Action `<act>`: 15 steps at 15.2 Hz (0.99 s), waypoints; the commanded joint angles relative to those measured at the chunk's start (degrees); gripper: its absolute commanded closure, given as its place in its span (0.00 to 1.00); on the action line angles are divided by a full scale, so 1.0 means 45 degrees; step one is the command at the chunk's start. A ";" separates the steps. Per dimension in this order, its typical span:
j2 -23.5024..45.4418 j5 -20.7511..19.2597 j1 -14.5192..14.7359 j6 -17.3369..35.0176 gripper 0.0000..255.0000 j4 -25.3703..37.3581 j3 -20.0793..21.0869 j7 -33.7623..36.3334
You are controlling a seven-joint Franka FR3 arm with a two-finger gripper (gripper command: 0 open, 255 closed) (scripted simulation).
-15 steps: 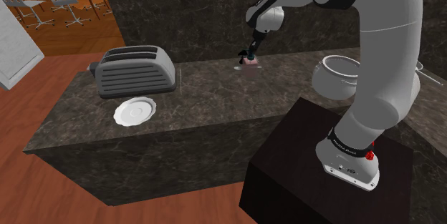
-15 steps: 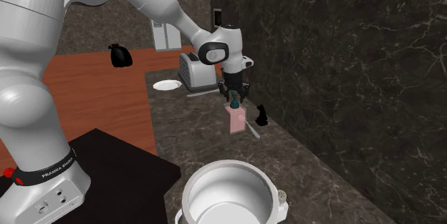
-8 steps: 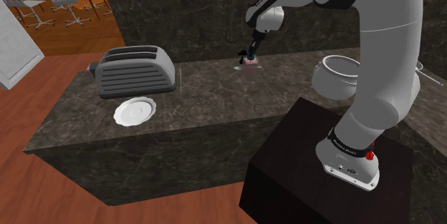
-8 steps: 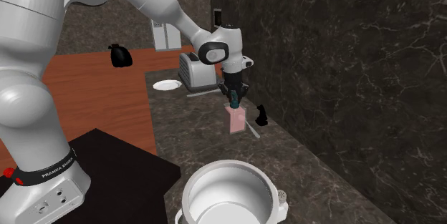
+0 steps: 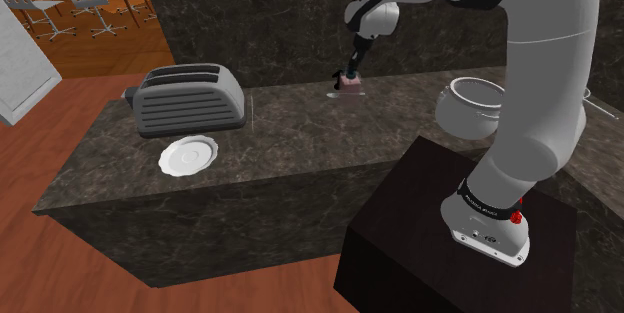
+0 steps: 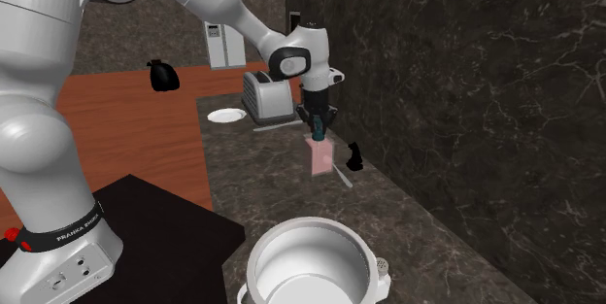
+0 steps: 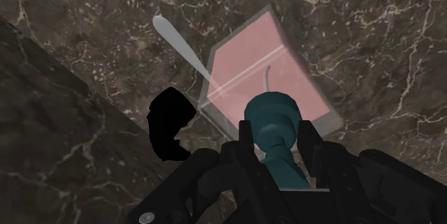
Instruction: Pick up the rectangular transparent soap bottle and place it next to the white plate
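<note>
Presently the soap bottle (image 7: 265, 72), well apart from the white plate (image 5: 187, 155), is pinched by the tool (image 7: 279, 151) at its teal pump (image 7: 276, 119) only; held so narrowly, it could be swung loose and dropped.

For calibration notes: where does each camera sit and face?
Shoulder view: beside the stand, looking down over the counter; arm and stand show.
Second exterior view: by the arm's base, looking along the counter; arm shows.
Wrist view: on the wrist, looking down at the soap bottle; jaws clasp its pump.
Shared: both exterior views show toaster and plate.
</note>
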 commanded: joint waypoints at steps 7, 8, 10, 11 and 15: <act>-0.0810 -0.0634 0.0234 -0.1012 1.00 0.0278 -0.0351 0.0528; -0.0902 -0.0708 0.0258 -0.1141 1.00 0.0326 -0.0388 0.0590; -0.1081 -0.0853 0.0302 -0.1402 1.00 0.0429 -0.0457 0.0711; -0.1167 -0.0924 0.0323 -0.1535 1.00 0.0486 -0.0489 0.0771; -0.1492 -0.1193 0.0394 -0.2074 1.00 0.0742 -0.0606 0.0999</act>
